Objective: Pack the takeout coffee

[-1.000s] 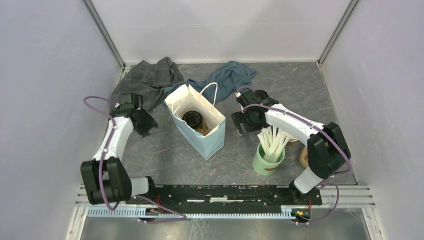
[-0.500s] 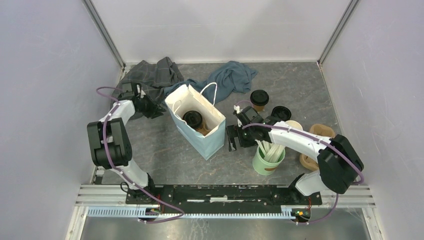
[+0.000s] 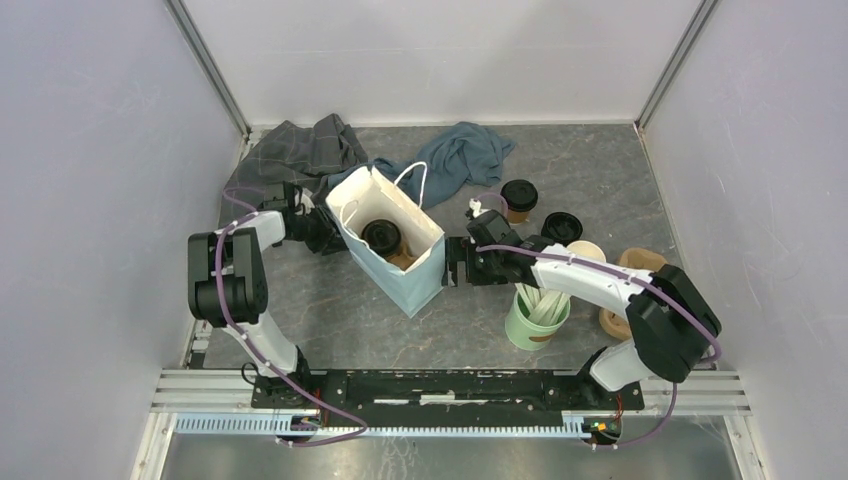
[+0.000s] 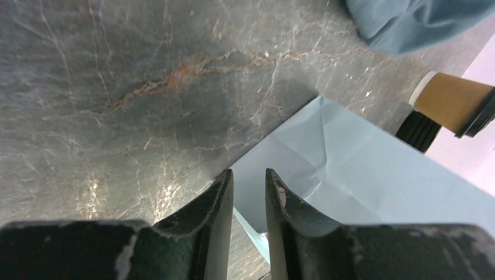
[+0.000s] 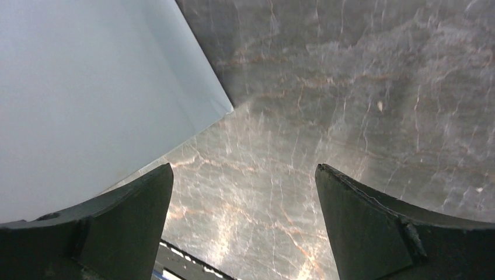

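Fingers of the right gripper (image 5: 244, 172) spread wide, empty, beside the paper bag (image 3: 415, 285); those of the left gripper (image 4: 249, 175) nearly meet at its corner, grip unclear. One takeout coffee (image 3: 383, 236) sits inside; the other coffee (image 3: 518, 195) stands beyond. A lopsided push could topple the bag.

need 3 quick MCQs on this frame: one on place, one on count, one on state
1. Where is the lidded cup whose top alone shows?
A inside the paper bag
B lying behind the bag
C held in mid-air

2. How many lidded cups show from above?
A one
B two
C four

3. The right gripper is:
A shut on a lid
B shut on the bag's handle
C wide open, empty

Key:
1 A, its black lid sits below the bag's rim.
2 B, a second lidded cup stands on the table.
3 C, its fingers are wide apart with nothing gripped.
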Motion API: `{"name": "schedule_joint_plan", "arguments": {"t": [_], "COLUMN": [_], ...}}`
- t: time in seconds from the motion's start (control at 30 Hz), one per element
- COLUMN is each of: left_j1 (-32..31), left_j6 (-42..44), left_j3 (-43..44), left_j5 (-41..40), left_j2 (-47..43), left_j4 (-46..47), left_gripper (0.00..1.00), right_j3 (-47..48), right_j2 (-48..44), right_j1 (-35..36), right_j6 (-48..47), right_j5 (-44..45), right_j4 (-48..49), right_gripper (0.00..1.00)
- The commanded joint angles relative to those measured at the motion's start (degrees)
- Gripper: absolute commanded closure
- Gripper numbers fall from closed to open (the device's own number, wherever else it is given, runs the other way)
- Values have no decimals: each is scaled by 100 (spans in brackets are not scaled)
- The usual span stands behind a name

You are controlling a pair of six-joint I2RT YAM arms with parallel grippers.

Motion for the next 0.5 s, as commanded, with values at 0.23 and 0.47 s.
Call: {"name": "schedule_joint_plan", "arguments": {"t": [0.23, 0.47], "left_j1": [-26, -28], "left_j6": [300, -204], "left_j3": [-1126, -2006], "left_j5": [416, 76], "left_j2": [-1151, -2321], "left_j4": [-112, -535], "left_gripper": [67, 66], "right_j3": [1041, 1399], "right_j2": [691, 1012], "right_j1": [-324, -510], "right_j6": [-437, -873], "right_j5": [732, 998], "right_j4": [73, -213], "right_gripper": [2, 2]}}
